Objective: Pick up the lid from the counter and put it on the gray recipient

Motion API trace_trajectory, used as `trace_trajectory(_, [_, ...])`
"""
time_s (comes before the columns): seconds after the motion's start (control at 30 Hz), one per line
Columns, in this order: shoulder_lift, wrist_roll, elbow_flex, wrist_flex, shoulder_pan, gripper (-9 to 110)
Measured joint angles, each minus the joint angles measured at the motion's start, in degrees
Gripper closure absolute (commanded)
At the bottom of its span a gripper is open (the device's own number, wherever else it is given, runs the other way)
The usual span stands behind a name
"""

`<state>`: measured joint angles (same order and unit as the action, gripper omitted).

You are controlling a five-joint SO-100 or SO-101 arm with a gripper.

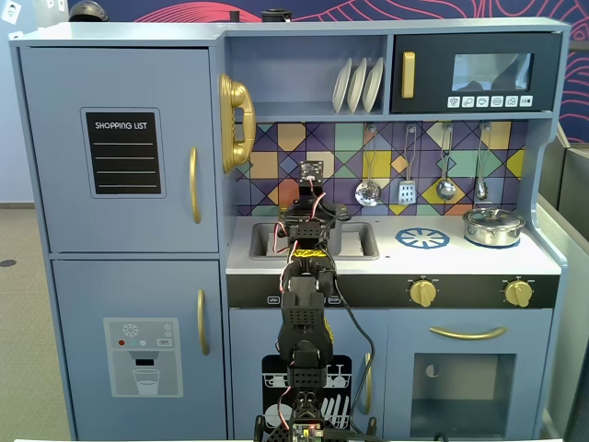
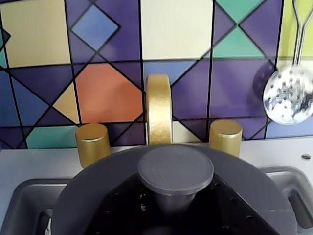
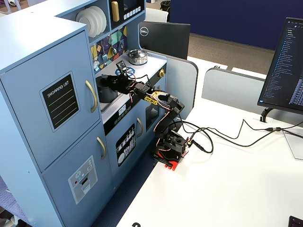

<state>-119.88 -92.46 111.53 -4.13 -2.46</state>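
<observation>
A pale blue-grey toy-kitchen counter surface (image 1: pixel 386 262) is seen in both fixed views, with a grey rectangular sink basin (image 1: pixel 363 241) sunk into its left part. A matte dark-gray cylindrical pot (image 3: pixel 107 89) is set in the sink area, and in the wrist view a flat round dark-gray lid with a central knob (image 2: pixel 175 169) is seen low in the frame in front of the gold tap (image 2: pixel 159 108). A blue printed burner ring (image 1: pixel 422 238) is marked on the surface further right, and a shiny steel pot with its own lid (image 1: pixel 493 226) is placed at the right end.
</observation>
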Motion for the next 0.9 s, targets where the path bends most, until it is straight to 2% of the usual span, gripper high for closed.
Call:
trace_trajectory(0.17, [0.00, -0.88, 1.58, 2.72, 0.00, 102])
trace_trajectory(0.3, [0.00, -1.23, 1.67, 3.34, -0.53, 81])
trace_trajectory(0.43, [0.00, -1.41, 1.67, 3.43, -1.32, 72])
trace_trajectory(0.7, [-3.34, -1.58, 1.67, -0.97, -0.88, 71])
trace_trajectory(0.9, [-16.17, -1.93, 1.58, -18.54, -0.88, 75])
